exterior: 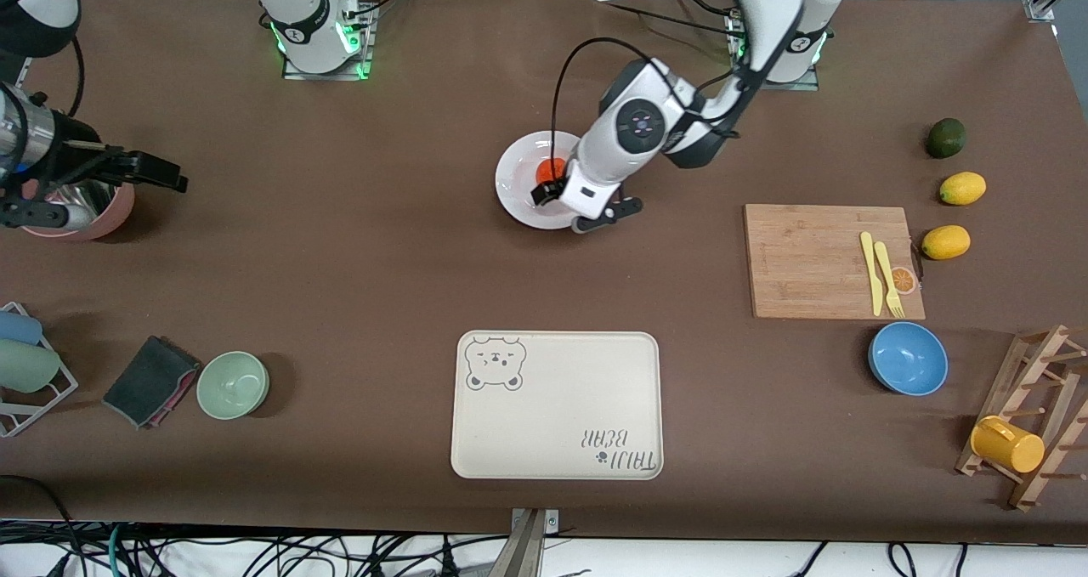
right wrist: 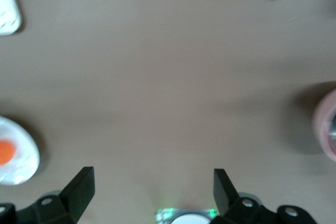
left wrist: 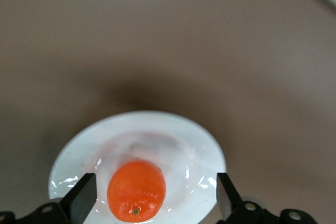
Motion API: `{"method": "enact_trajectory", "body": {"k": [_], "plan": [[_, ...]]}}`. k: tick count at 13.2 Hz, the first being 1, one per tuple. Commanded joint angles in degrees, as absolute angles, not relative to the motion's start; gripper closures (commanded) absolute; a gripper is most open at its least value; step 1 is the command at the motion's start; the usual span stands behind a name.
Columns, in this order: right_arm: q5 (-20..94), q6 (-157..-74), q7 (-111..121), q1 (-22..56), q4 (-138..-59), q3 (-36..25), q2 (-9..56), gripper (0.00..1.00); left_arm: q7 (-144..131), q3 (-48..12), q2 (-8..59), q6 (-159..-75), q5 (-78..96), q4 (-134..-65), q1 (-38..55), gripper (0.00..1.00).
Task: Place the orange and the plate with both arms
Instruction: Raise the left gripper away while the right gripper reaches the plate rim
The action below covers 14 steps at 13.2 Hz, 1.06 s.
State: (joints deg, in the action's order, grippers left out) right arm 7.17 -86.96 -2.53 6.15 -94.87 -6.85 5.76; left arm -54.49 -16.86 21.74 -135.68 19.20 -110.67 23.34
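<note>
The orange [exterior: 550, 170] lies on the white plate [exterior: 517, 179] at the table's middle, nearer the robots' bases than the beige tray. My left gripper [exterior: 583, 203] is low over the plate and open. In the left wrist view the orange [left wrist: 136, 190] lies between the spread fingers [left wrist: 84, 195], closer to one of them and touching neither, on the plate [left wrist: 173, 129]. My right gripper [exterior: 157, 172] hangs open and empty over the table at the right arm's end, beside a pink bowl [exterior: 93, 213]. The right wrist view [right wrist: 152, 187] shows the plate [right wrist: 18, 166] and the orange [right wrist: 5, 151] at its edge.
A beige bear-printed tray [exterior: 557, 403] lies near the front edge. A cutting board [exterior: 816, 258] with yellow cutlery, two lemons [exterior: 945, 242], a lime [exterior: 945, 138], a blue bowl [exterior: 908, 358] and a wooden rack [exterior: 1033, 415] are toward the left arm's end. A green bowl [exterior: 233, 384] and a cloth [exterior: 149, 381] are toward the right arm's end.
</note>
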Motion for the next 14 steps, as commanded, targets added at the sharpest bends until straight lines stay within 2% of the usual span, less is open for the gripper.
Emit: {"method": "enact_trajectory", "body": {"k": [1,3,6,8,12,14], "plan": [[11.2,-89.1,-1.5,9.0,-97.7,-5.4,8.3,0.0,-49.6,-17.2,14.3,-132.6,19.1,-112.2,11.2,0.0],[16.4,-96.8,-2.2,9.7,-104.5,-3.0,8.0,0.0,-44.3,-17.2,11.6,-132.8,19.2,-112.2,4.5,0.0],[23.8,-109.2,-2.6,9.7,-117.6,0.7,4.1,0.0,-42.9,-16.2,6.4,-132.8,19.2,-112.0,-2.0,0.0],[29.6,-117.3,-2.5,9.7,-125.6,3.8,1.2,0.0,-42.3,-10.4,4.0,-132.5,19.2,-111.3,-2.9,0.0],[40.7,-128.3,-1.5,9.7,-134.4,11.9,0.6,0.0,-35.4,-2.2,0.4,-116.1,16.6,-103.9,-2.8,0.0],[46.1,-134.4,-1.3,9.7,-136.8,17.2,1.6,0.0,-28.9,-1.1,0.0,-109.2,8.9,-98.2,-2.2,0.0]]}}
